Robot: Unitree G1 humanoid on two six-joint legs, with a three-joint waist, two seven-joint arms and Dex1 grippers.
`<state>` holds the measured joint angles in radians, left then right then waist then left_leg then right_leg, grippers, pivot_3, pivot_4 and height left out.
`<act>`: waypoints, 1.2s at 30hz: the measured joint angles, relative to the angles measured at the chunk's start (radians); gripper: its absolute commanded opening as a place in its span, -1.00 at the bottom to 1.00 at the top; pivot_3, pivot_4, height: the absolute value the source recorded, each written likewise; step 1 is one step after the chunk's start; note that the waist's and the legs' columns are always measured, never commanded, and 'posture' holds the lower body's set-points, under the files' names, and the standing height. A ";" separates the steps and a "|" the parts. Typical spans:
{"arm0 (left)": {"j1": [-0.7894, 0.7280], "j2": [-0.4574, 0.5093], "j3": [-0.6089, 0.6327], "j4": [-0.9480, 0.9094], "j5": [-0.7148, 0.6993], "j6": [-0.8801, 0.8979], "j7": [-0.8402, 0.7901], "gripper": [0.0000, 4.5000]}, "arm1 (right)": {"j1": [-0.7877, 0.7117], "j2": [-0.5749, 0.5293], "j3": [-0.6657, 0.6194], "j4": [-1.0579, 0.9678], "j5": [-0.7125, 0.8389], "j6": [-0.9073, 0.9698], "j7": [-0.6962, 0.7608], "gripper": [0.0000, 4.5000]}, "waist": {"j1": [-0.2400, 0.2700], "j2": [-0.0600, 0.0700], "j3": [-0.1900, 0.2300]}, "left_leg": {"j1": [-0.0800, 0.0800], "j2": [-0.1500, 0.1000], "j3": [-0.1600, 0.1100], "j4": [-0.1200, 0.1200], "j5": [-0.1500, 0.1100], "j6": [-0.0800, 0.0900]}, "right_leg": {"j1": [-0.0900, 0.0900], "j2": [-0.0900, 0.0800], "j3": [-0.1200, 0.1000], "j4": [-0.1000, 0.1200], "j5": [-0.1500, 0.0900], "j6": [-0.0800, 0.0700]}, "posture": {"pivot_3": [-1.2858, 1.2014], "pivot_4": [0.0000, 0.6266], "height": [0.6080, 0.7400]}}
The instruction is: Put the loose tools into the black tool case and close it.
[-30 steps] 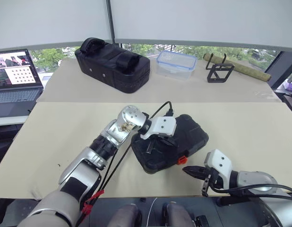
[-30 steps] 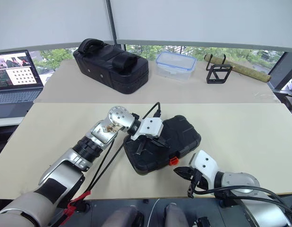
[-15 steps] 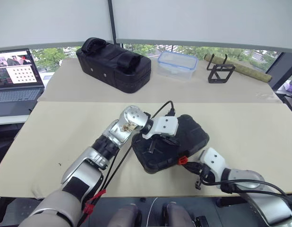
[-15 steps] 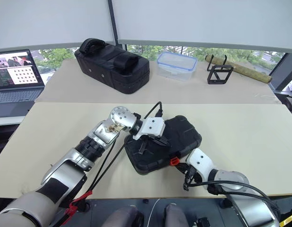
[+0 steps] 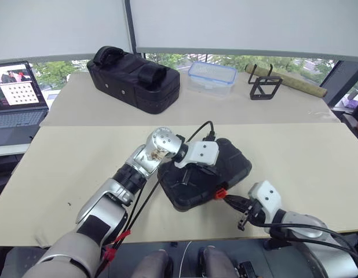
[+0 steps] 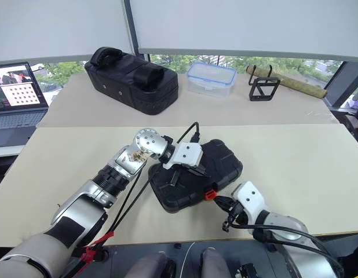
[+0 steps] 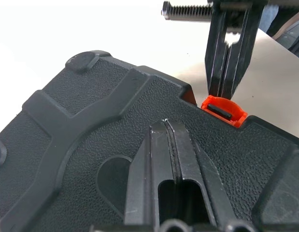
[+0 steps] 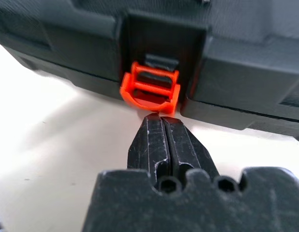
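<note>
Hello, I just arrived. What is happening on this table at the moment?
The robot is finishing with the black tool case, whose lid is already down. Its left claw, shut, rests on top of the lid. Its right claw, also shut, has its tips right at the small orange latch on the case's front edge. The latch does not look fastened yet.

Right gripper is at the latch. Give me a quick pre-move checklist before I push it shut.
1. Lid of the black tool case down on its base: ok, it lies closed on the table.
2. Left gripper on the lid, fingers shut: ok.
3. Right gripper shut and lined up with the orange latch: ok, tips right at it.
4. Latch snapped home: not ok, it juts out from the case edge.
5. Loose tools left on the table: ok, none visible.
6. All tools seated inside: cannot tell, case closed.
</note>
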<state>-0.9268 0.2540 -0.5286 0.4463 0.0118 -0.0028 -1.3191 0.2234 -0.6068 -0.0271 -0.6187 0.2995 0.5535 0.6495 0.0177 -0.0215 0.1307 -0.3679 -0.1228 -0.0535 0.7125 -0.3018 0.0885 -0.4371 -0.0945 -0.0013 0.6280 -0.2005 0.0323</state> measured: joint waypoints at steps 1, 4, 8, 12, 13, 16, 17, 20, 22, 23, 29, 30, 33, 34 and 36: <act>0.000 -0.001 0.000 0.001 0.000 -0.001 0.000 -1.00 | 0.000 0.000 0.000 -0.001 0.001 0.000 0.000 -1.00 | -0.001 0.000 0.000 | 0.000 0.000 0.000 0.000 0.000 0.000 | 0.000 0.000 0.000 0.000 0.000 0.000 | 0.03 -0.52 0.72; -0.002 -0.008 0.000 0.007 0.004 -0.008 0.000 -1.00 | 0.021 -0.016 -0.012 -0.022 0.004 0.000 0.016 -1.00 | -0.001 0.000 0.000 | 0.000 0.000 0.000 0.000 0.000 0.000 | 0.000 0.000 0.000 0.000 0.000 0.000 | 0.03 -0.52 0.72; -0.003 -0.014 -0.001 0.016 0.004 -0.017 -0.001 -1.00 | 0.099 -0.031 -0.078 -0.075 0.060 0.000 0.040 -0.66 | 0.005 0.000 0.000 | 0.000 0.000 0.000 0.000 0.000 0.001 | 0.001 0.000 -0.001 -0.001 0.000 0.000 | 0.03 -0.52 0.72; -0.005 -0.014 0.000 0.024 0.004 -0.018 -0.002 -1.00 | 0.145 0.015 -0.104 -0.081 0.097 0.014 0.011 -0.05 | 0.009 0.000 0.000 | 0.001 0.000 0.000 0.000 -0.001 0.000 | 0.001 0.000 0.000 -0.002 0.000 0.000 | 0.03 -0.52 0.72; -0.005 -0.014 0.000 0.025 0.004 -0.019 -0.003 -1.00 | 0.145 0.029 -0.098 -0.081 0.097 0.015 -0.002 0.09 | 0.009 0.000 0.000 | 0.001 0.000 0.000 0.000 -0.001 0.000 | 0.001 0.000 0.000 -0.002 0.000 0.000 | 0.03 -0.52 0.72; -0.007 -0.015 -0.001 0.026 0.004 -0.021 -0.004 -1.00 | 0.129 0.093 -0.056 -0.077 0.096 0.020 -0.062 0.51 | 0.009 0.000 0.000 | 0.001 0.000 0.000 0.000 -0.001 0.000 | 0.000 0.000 0.000 -0.001 0.000 0.001 | 0.03 -0.52 0.72; -0.007 -0.015 -0.001 0.026 0.004 -0.021 -0.004 -1.00 | 0.121 0.109 -0.040 -0.071 0.096 0.023 -0.075 0.70 | 0.009 0.000 0.000 | 0.001 0.000 0.000 0.000 -0.001 0.000 | 0.000 0.000 0.000 -0.001 0.000 0.001 | 0.03 -0.52 0.72; -0.008 -0.016 -0.002 0.027 0.004 -0.021 -0.007 -1.00 | 0.092 0.153 -0.011 -0.042 0.095 0.028 -0.118 0.70 | 0.010 0.000 0.000 | 0.001 0.000 -0.001 -0.001 -0.001 0.001 | -0.001 0.000 -0.001 -0.002 0.000 0.000 | 0.03 -0.52 0.72; -0.009 -0.015 -0.002 0.028 0.004 -0.021 -0.010 -1.00 | 0.079 0.176 0.008 -0.006 0.090 0.028 -0.145 0.70 | 0.010 0.000 0.000 | 0.001 0.000 -0.001 -0.001 -0.001 0.000 | -0.001 0.000 -0.001 -0.002 0.000 0.000 | 0.03 -0.52 0.72; -0.011 -0.014 -0.002 0.029 0.004 -0.021 -0.011 -1.00 | 0.075 0.185 0.014 0.006 0.086 0.028 -0.155 0.70 | 0.010 0.000 0.000 | 0.001 0.000 -0.001 -0.001 -0.001 0.000 | -0.001 0.000 -0.001 -0.001 0.000 0.000 | 0.03 -0.52 0.72; -0.019 -0.007 -0.002 0.033 0.009 -0.022 -0.020 -1.00 | 0.058 0.231 0.030 0.034 0.075 0.027 -0.192 0.48 | 0.009 0.000 0.000 | 0.001 0.002 -0.001 -0.002 0.001 -0.001 | -0.001 0.001 -0.001 0.000 0.000 -0.001 | 0.03 -0.52 0.72; -0.020 -0.006 -0.001 0.033 0.011 -0.022 -0.020 -1.00 | 0.058 0.235 0.033 0.034 0.075 0.027 -0.198 0.40 | 0.010 0.000 0.000 | 0.001 0.002 -0.002 -0.002 0.001 -0.001 | -0.001 0.002 -0.002 0.000 0.000 -0.001 | 0.03 -0.52 0.72; -0.023 -0.005 -0.001 0.034 0.018 -0.023 -0.020 -1.00 | 0.057 0.242 0.046 0.034 0.076 0.027 -0.201 -0.06 | 0.011 0.000 0.000 | 0.001 0.002 -0.003 -0.002 0.001 -0.001 | -0.001 0.002 -0.003 0.000 -0.001 -0.001 | 0.03 -0.52 0.72; -0.023 -0.005 -0.001 0.034 0.019 -0.023 -0.020 -1.00 | 0.057 0.242 0.048 0.034 0.076 0.027 -0.204 -0.21 | 0.011 0.000 0.000 | 0.001 0.002 -0.003 -0.002 0.001 -0.002 | -0.001 0.002 -0.004 0.000 -0.001 -0.001 | 0.03 -0.52 0.72; -0.025 -0.004 0.002 0.036 0.024 -0.024 -0.020 -1.00 | 0.057 0.241 0.048 0.031 0.075 0.028 -0.213 -0.43 | 0.011 0.000 0.000 | 0.001 0.002 -0.004 -0.002 0.001 -0.002 | -0.001 0.002 -0.004 0.000 -0.001 -0.001 | 0.03 -0.52 0.72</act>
<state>-0.9521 0.2497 -0.5269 0.4822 0.0358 -0.0272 -1.3389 0.2805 -0.3661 0.0206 -0.5881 0.3747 0.5813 0.4367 0.0283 -0.0216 0.1307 -0.3667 -0.1207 -0.0571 0.7107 -0.3005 0.0869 -0.4380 -0.0926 -0.0055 0.6284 -0.2012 0.0312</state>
